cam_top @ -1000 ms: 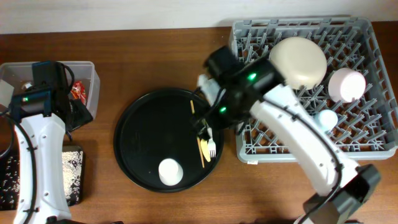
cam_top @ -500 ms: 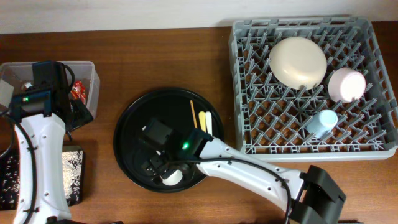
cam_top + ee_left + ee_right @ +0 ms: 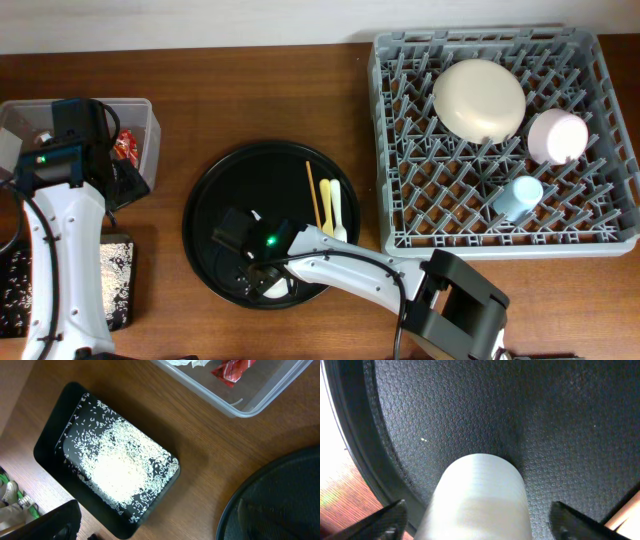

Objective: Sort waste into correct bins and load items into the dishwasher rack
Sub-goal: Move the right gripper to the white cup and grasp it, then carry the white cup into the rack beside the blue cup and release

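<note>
Surface: brown wooden table [image 3: 250, 90], pale wall along its far edge. A round black tray [image 3: 225, 200] sits mid-table. From the tray, the grey dishwasher rack [image 3: 420, 215] lies at 2 o'clock, holding the cream bowl [image 3: 478, 100], pink bowl [image 3: 556, 135] and light blue cup [image 3: 520, 197]. The clear tub [image 3: 140, 115] lies at 10 o'clock with the red wrapper [image 3: 125, 145] inside. The black container [image 3: 55, 440], strewn with rice grains [image 3: 117, 467], lies at 8 o'clock.

On the tray, the yellow spoon [image 3: 335, 210] and orange chopsticks [image 3: 312, 195] lie side by side at 3 o'clock. The white cup [image 3: 475, 495] stands at 6 o'clock, near the rim.

My right gripper [image 3: 477, 512] is over that cup, jaws spread wide, one finger on either side and clear of its wall. My left gripper [image 3: 118, 170] hangs at the tub's near corner; I cannot tell whether it is apart or together.
</note>
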Available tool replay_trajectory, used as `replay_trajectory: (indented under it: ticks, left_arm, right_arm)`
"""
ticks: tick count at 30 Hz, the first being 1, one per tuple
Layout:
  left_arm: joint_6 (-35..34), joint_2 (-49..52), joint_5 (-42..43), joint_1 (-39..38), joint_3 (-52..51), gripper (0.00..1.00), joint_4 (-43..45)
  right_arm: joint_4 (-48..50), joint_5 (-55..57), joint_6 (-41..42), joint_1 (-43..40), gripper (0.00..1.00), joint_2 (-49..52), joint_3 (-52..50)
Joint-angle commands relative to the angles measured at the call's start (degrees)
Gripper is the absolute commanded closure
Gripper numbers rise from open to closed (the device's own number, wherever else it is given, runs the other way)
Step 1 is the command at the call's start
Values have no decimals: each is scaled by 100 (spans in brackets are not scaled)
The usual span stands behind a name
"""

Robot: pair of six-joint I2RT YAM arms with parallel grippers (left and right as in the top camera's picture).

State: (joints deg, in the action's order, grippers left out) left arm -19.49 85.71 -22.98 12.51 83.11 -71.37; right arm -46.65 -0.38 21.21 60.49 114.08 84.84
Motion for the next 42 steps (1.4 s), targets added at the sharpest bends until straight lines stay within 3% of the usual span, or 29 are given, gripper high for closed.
replay_trajectory:
  ticks: [1,7,12,15,17,26,29,33,38,42]
  left_arm:
    - [-13,-44,-59,13,42,1,-9]
    - [-13,-44,-59,15,42,1,-9]
    - [-13,-44,-59,13,42,1,-9]
    - [-13,-44,-59,15,42,1,-9]
    - [-13,-44,-59,15,42,1,-9]
    - [-13,-44,-59,13,42,1,-9]
    - [-13,-44,-59,13,42,1,-9]
    - [-13,-44,-57,13,42,1,-9]
    - [-13,-44,-59,13,42,1,-9]
    - [-13,-44,-59,13,42,1,-9]
  right_arm:
    - [-96,107,55,28,14,52,-9]
    - [-116,107,57,31,16,52,-11]
    - [-116,107,57,31,23,52,-11]
    - [-179,107,57,28,38,52,-11]
    - [-199,107,57,28,42,52,-11]
    - [-385,109,55,28,31,52,-9]
    - [-391,81,55,24,18,52,-9]
    - [-431,-22,52,20,17,52,-9]
    - [-564,-17,52,20,26,52,-9]
    - [-544,-20,9,17,46,50,33]
